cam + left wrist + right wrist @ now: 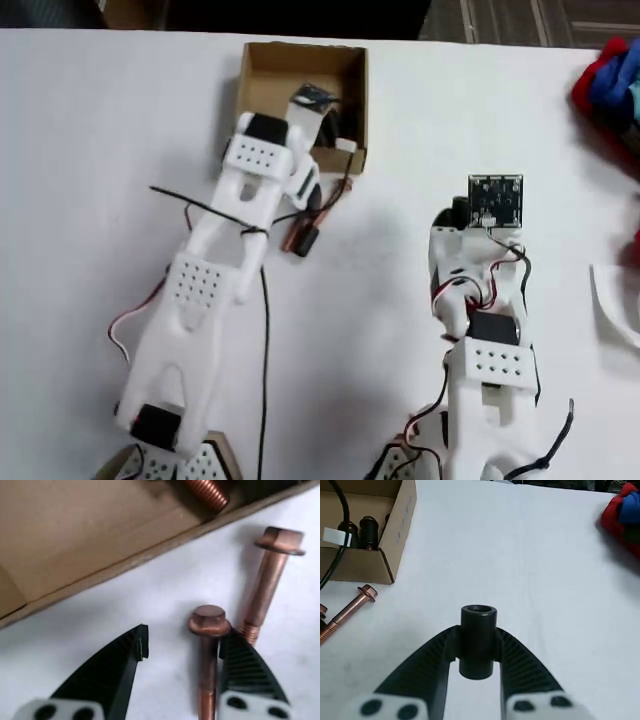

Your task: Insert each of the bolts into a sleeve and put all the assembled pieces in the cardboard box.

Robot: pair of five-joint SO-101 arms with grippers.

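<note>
Step in hand (judged): bolt pick-up by the left arm, with the mating part waiting in the right arm

Left claw [184,647]: jaws wide open, holding nothing. The nearer bolt [208,630], copper-coloured metal with a flanged hex head, lies on the white tabletop [165,587] between the jaws. It is close against the inner face of one black ribbed finger [245,665]; contact cannot be told. The other finger stands well apart from it. The second bolt [267,582], same colour and form, lies just outside the near finger. Both bolts lie just beside the outer wall of the brown cardboard box [150,555]. A threaded copper end [207,492] shows inside the box.

Right claw [478,642]: clamped on a black cylindrical sleeve [479,617], gripped about mid-height. The sleeve is upright with its bore open at the top, over bare tabletop and well apart from the box. Two dark upright pieces [365,530] stand in the box, probably already assembled.

Next move calls for:
- closing the left jaws on the shank of the nearer bolt alone, without catching the second bolt
- lifting it, then lining the shank up with the sleeve bore

Risks (judged): the near finger may nudge the second bolt as it moves; the narrow bore leaves little room for tilt
</note>
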